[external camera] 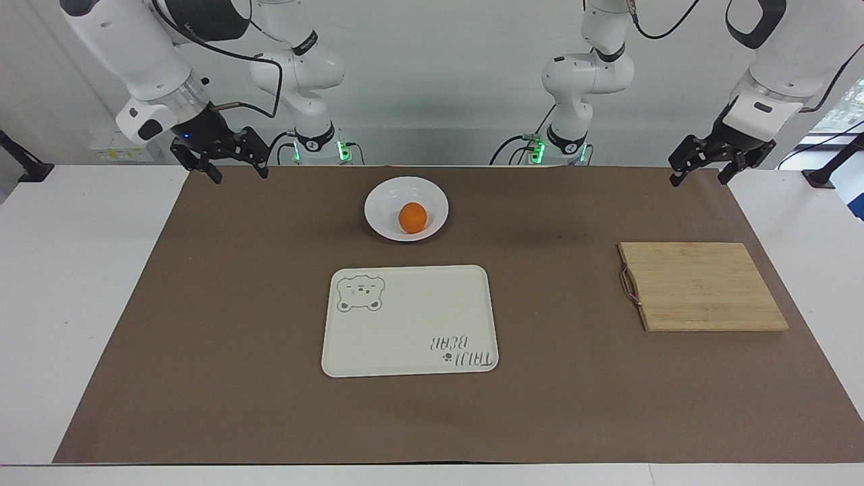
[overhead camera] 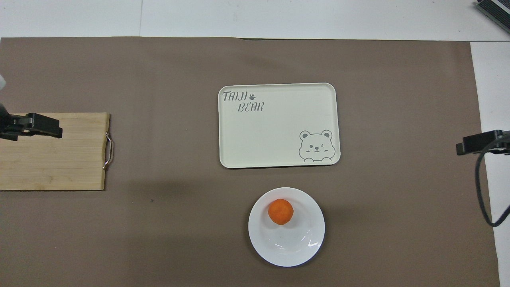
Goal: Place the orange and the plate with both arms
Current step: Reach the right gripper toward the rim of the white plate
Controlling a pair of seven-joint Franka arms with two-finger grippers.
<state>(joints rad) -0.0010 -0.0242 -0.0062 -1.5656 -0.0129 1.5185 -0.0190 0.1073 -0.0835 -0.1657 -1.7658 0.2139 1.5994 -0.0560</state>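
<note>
The small round bright-orange fruit (external camera: 412, 217) lies in the glossy round white plate (external camera: 388, 196), nearer the robots than the empty cream rectangular bear tray (external camera: 410, 320). Both the left gripper (external camera: 703, 167) and right gripper (external camera: 220, 161) hang empty, fingers apart, above the mat's left and right sides. Judging by this, the orange looks placed, and the plate may yet belong on the tray.

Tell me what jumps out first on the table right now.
The orange sits in the plate, nearer the robots than the bear tray. A wooden board lies toward the left arm's end. Both grippers, left and right, hang open over the mat's sides, holding nothing.
</note>
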